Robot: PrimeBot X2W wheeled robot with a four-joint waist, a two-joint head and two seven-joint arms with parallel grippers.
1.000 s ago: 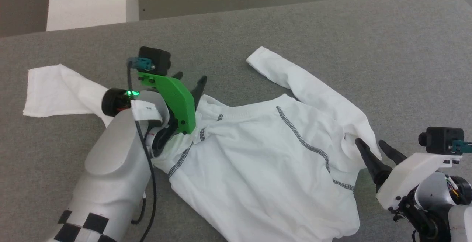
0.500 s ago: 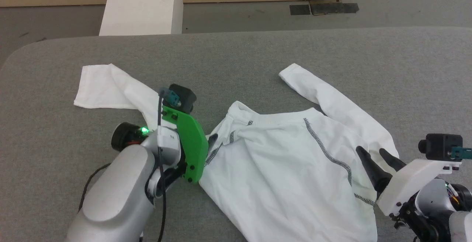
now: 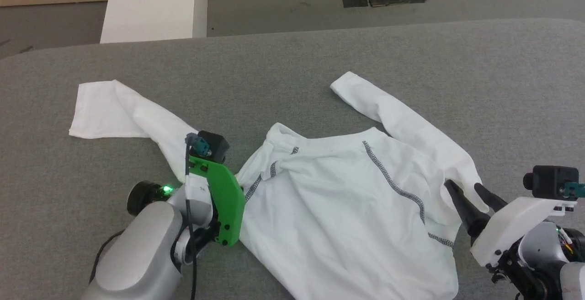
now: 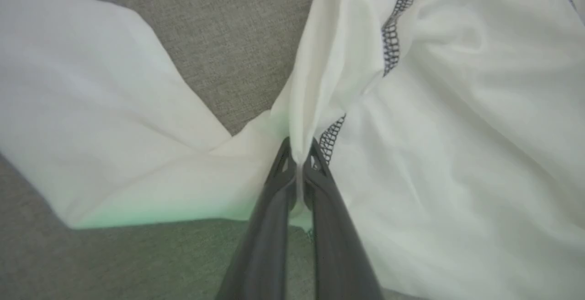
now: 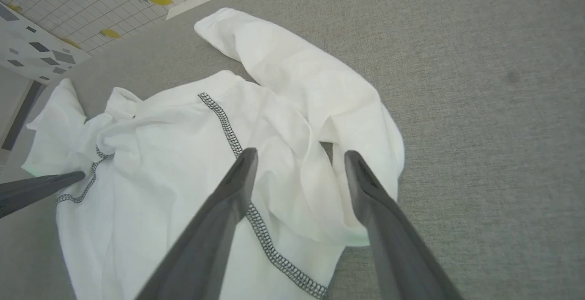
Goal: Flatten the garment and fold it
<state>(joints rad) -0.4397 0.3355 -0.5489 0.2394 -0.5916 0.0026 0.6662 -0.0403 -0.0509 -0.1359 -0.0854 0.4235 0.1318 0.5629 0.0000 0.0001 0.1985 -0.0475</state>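
Head view: a white long-sleeved soft-fabric garment (image 3: 329, 217) w/ dark grey zigzag seams is seen lying crumpled on a grey cloth-covered table (image 3: 457, 62). Its collar is turned away from the robot and only the left sleeve is stretched out to its side; the right one doubles back, its cuff pointing away from the robot and to the left. A flat green plastic wrist plate (image 3: 224, 199) on the left arm is seen at the garment's shoulder on the robot's left, just beside the seam; the fingertips are hidden by it. The right gripper (image 3: 461, 184), w/ two long dark fingers, is held at the garment's armpit fold on the robot's right. A rigid white box (image 3: 151, 7) is seen well beyond the garment, off the table.

Left wrist view: the left gripper (image 4: 299, 156) is clamped on the garment. A raised fold of white fabric, next to a zigzag seam, is pinched between the nearly closed tips.

Right wrist view: the right gripper's fingers are spread wide over the garment's bunched armpit fabric, w/ nothing gripped. Whether the fabric is touched can't be told. One dark finger of the left gripper is seen at the garment's far shoulder.
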